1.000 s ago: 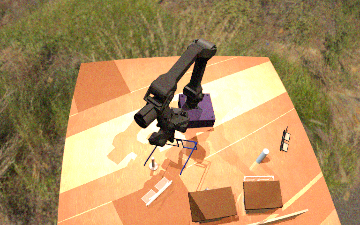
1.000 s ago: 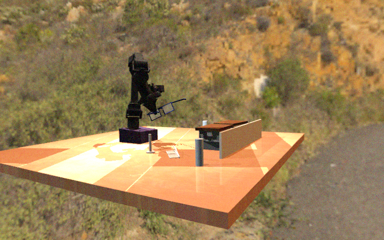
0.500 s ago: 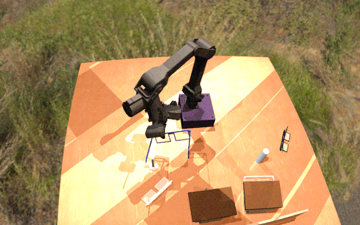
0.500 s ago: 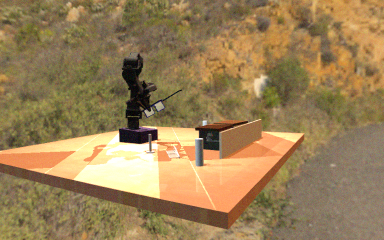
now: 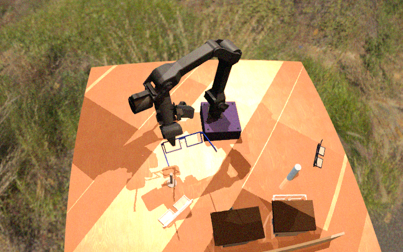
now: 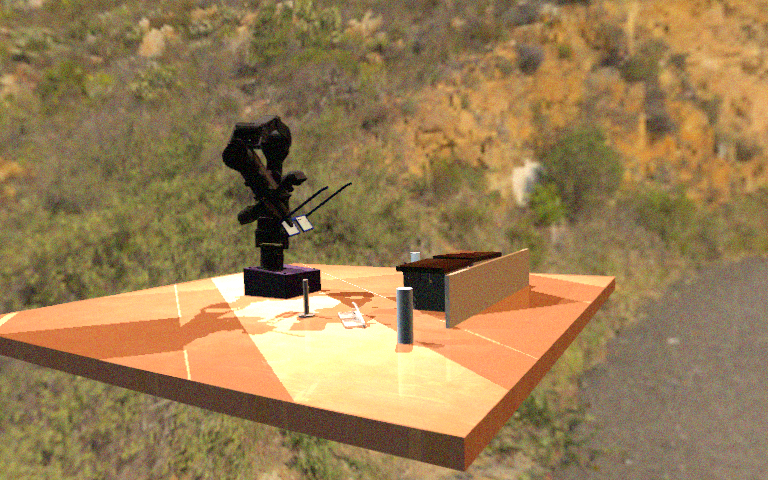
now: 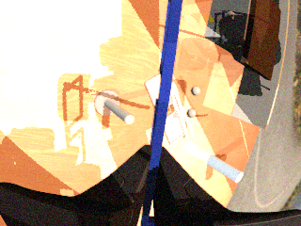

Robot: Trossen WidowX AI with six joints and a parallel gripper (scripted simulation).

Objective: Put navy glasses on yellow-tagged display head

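Note:
My gripper (image 5: pixel 173 144) (image 6: pixel 290 223) (image 7: pixel 153 153) is shut on the navy glasses (image 5: pixel 209 142) (image 6: pixel 330 198) (image 7: pixel 166 75) by the front frame. They hang high above the table, near the arm's base. In the exterior view the lens side is low and both temples slant upward towards the boards. Two brown boards (image 5: pixel 237 226) (image 5: pixel 294 214) stand side by side far from the gripper and cover most of the display heads. A small yellow patch (image 7: pixel 211 19), perhaps the tag, shows beside the dark left structure (image 7: pixel 231 29) in the wrist view.
White glasses (image 5: pixel 175 211) (image 6: pixel 352 321) lie near a thin post (image 5: pixel 171 178) (image 6: pixel 305 297) (image 7: pixel 118 111) below the gripper. A white frame (image 5: pixel 289 196) shows at the right board. A blue-grey cylinder (image 5: pixel 294 172), black glasses (image 5: pixel 318 155) and an upright panel (image 5: pixel 309 242) (image 6: pixel 487 288) stand or lie farther off.

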